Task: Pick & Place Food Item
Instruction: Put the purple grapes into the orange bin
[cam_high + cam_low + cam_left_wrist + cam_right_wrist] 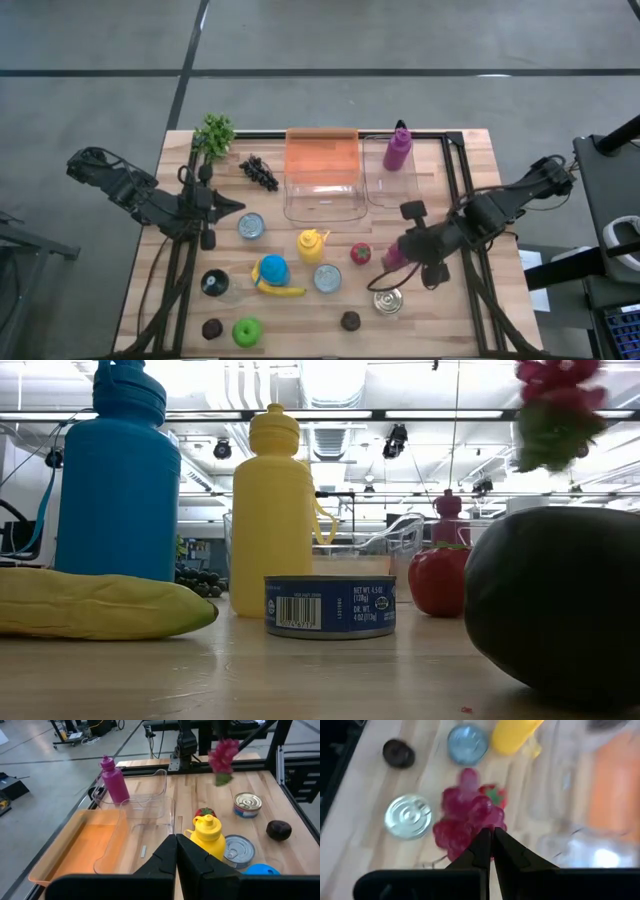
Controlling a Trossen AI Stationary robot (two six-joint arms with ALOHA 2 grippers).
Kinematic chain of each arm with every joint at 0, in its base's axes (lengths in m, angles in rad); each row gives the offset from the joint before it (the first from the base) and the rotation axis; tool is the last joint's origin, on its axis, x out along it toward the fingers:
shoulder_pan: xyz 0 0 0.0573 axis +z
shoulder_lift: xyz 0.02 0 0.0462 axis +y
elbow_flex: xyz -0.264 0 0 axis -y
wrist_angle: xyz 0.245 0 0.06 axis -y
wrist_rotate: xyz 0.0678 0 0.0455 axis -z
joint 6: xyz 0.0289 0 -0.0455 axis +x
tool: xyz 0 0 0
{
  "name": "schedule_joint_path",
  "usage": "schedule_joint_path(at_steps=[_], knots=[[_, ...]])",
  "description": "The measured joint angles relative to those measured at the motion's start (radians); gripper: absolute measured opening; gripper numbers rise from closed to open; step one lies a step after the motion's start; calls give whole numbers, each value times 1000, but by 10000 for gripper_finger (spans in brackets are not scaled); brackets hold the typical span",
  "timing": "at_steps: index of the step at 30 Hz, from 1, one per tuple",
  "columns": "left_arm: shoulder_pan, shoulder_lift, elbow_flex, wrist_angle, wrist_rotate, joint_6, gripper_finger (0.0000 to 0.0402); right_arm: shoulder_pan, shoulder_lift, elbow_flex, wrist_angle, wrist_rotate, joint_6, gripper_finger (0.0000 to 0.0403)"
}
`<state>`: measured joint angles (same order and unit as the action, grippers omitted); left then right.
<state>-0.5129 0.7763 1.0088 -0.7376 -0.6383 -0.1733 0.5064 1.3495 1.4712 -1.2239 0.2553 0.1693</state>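
Fingers [491, 851] pinch red grapes [465, 817], hanging below.

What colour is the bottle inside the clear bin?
Magenta bottle, clearest in the left wrist view.

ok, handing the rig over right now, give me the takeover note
Right gripper: jaws shut on the pink grape bunch, lifted above the table near the strawberry and an upright silver can.
Left gripper: jaws shut, empty, waiting at the table's left side.
Clear containers: one beside the open orange bin, one beside the magenta bottle; neither shows food inside.
Done: grapes picked up.
Left: carry and place them, probably in a container, then release.
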Motion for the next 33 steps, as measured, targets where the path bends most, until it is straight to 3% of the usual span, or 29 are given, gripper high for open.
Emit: schedule_joint_path(at_steps=[6,16,25,33], knots=[[0,55,0,4,3,17,23,-33,5,65,1,64,-107,8],[0,193,0,51,-6,129,119,-138,21,80,8,63,-218,8],[34,224,1,123,-182,174,183,-206,21,80,118,62,-342,8],[96,252,1,211,-199,297,232,-280,21,75,255,61,-497,8]])
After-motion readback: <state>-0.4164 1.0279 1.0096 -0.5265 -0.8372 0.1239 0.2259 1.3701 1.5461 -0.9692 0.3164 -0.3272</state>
